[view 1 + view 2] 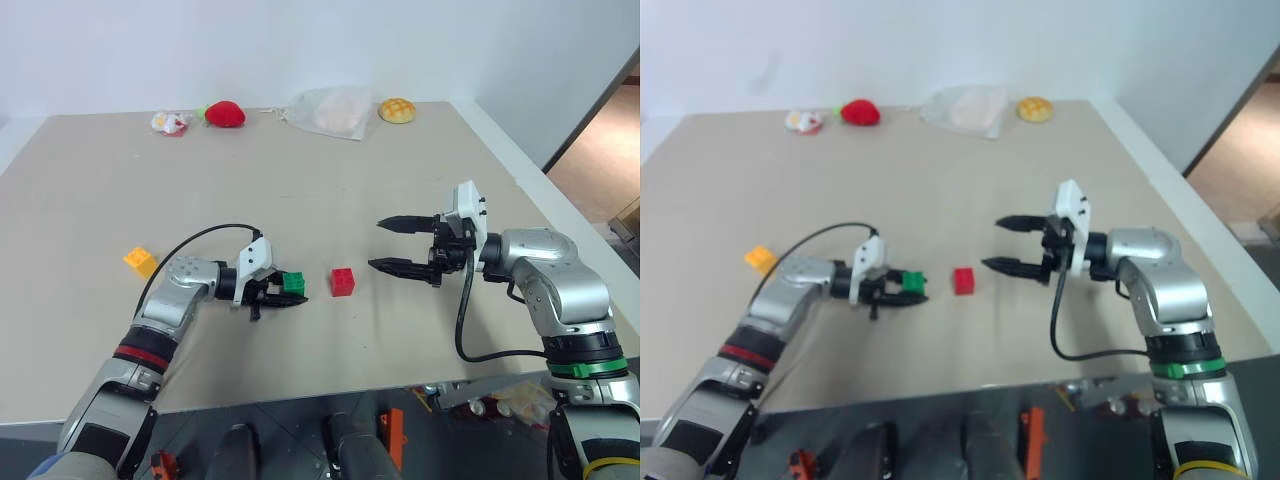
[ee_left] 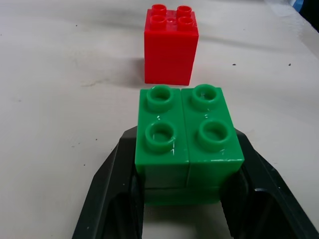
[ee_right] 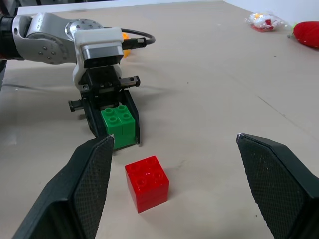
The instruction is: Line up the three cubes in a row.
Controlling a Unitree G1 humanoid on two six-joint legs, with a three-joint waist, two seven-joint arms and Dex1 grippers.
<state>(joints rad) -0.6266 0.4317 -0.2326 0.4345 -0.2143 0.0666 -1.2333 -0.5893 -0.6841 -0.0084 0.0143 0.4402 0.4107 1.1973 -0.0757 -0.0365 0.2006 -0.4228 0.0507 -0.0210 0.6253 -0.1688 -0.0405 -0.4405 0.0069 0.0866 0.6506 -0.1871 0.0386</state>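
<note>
My left gripper [image 1: 287, 290] is shut on the green cube [image 1: 294, 283], held low over the beige table [image 1: 330, 180] just left of the red cube [image 1: 343, 282]. In the left wrist view the green cube [image 2: 188, 141] sits between both black fingers, with the red cube [image 2: 171, 46] a short gap beyond it. The yellow-orange cube [image 1: 140, 261] lies apart, near the table's left side. To the right of the red cube, my right gripper [image 1: 393, 245] stands open and empty, pointing at it. The right wrist view has the red cube [image 3: 147, 182] between its fingers' lines and the green cube [image 3: 118, 127] behind.
Along the far edge lie a small wrapped toy [image 1: 170, 123], a red strawberry plush [image 1: 225, 114], a clear plastic bag [image 1: 328, 112] and a yellow bun [image 1: 397, 110]. The table's front edge runs close below both arms.
</note>
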